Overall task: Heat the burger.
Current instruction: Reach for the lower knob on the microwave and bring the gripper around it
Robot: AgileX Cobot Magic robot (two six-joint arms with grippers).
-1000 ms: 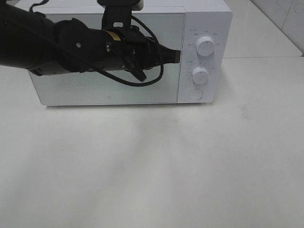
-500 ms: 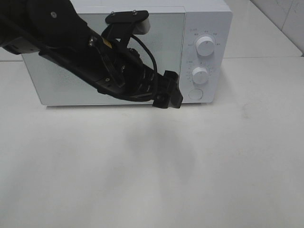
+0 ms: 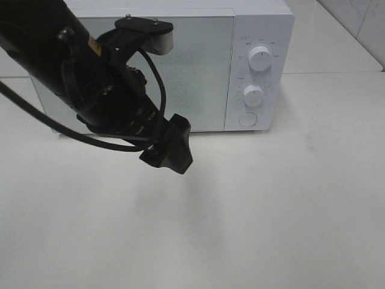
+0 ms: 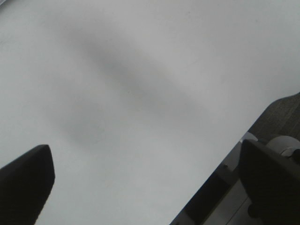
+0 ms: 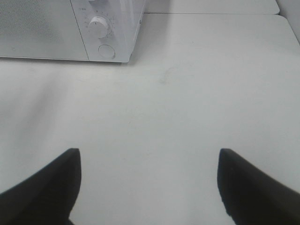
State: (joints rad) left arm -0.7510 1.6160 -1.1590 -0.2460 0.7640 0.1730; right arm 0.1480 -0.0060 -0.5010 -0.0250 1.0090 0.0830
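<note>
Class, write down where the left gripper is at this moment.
In the exterior high view the left gripper hangs open left of centre, above the table, just in front of the microwave.

White boxy microwave oven, door shut, on a plain white tabletop; two round white dials on its right panel.

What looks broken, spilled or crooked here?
Nothing stands out. The boxy white microwave oven stands upright and square with its door shut. No spill, crack or stray piece shows on the plain white table around it.
</note>
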